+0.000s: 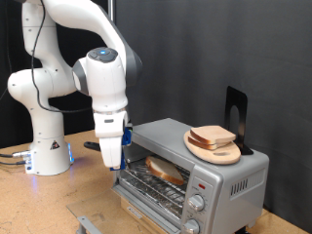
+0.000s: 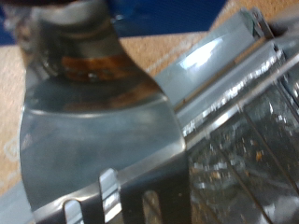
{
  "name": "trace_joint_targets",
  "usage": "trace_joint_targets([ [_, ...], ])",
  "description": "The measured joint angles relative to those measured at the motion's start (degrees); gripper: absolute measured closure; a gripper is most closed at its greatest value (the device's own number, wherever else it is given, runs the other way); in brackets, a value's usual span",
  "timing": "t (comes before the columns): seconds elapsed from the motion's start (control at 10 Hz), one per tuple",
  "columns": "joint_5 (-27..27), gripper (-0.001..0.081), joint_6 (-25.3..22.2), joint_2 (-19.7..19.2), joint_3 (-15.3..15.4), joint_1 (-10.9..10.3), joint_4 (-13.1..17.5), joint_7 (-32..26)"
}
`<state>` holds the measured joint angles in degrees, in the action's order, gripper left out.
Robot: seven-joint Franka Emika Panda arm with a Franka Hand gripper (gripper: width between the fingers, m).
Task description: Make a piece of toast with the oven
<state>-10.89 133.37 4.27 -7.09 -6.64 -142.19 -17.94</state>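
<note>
Exterior view: white arm [image 1: 68, 58] at upper left of the frame, bent down toward a wooden table [image 1: 39, 200]. Gripper [image 1: 112, 156] at centre, pointing downward, just beside the left end of the oven [image 1: 190, 175] — spread or pressed together, cannot tell.

Oven at lower right of the frame, silver-grey, two round knobs [image 1: 195, 213] on its front panel. Piece of toast [image 1: 168, 172] inside the oven, lying on the wire rack, seen through the front opening. On the oven's top, a round wooden plate [image 1: 219, 151] bearing two more bread slices [image 1: 212, 136]; behind it, a black upright stand [image 1: 235, 112].

Wrist view: blurred, filled by shiny grey metal of a spatula [image 2: 103, 140] with a brown reflection; wire rack bars [image 2: 252, 140] at right of the frame; the spatula's slots at the lower edge.
</note>
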Motion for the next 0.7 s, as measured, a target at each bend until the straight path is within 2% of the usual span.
trace_joint_targets([
  [0.3,2.6,0.0481,1.7,-0.6,-0.7,1.3,-2.0,-0.3],
  [0.7,2.8,0.0481,3.2,-1.0,-1.7,2.4,-3.1,-1.9],
])
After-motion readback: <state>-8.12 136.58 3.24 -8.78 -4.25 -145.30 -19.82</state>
